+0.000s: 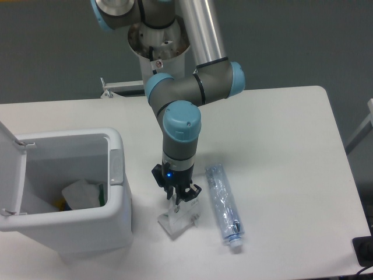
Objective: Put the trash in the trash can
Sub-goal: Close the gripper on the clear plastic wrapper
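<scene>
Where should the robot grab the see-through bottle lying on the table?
Probably around the middle of the bottle, coming straight down from above. It lies flat, long and narrow, so the jaws should close across its width, clear of the wrapper beside it.

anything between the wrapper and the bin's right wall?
Nothing: the fixed camera shows bare table between the wrapper and the trash can.
</scene>
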`<action>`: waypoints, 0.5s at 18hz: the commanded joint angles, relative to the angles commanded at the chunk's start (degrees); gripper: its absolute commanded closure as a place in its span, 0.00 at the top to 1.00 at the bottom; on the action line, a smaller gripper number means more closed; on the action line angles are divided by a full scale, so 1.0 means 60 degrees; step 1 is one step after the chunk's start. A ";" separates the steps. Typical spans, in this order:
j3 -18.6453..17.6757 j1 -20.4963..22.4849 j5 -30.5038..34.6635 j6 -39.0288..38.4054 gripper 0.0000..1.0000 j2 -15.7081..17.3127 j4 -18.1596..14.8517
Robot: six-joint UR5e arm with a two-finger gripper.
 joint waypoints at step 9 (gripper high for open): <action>0.1580 0.0087 -0.0701 -0.1711 0.00 0.0117 0.0000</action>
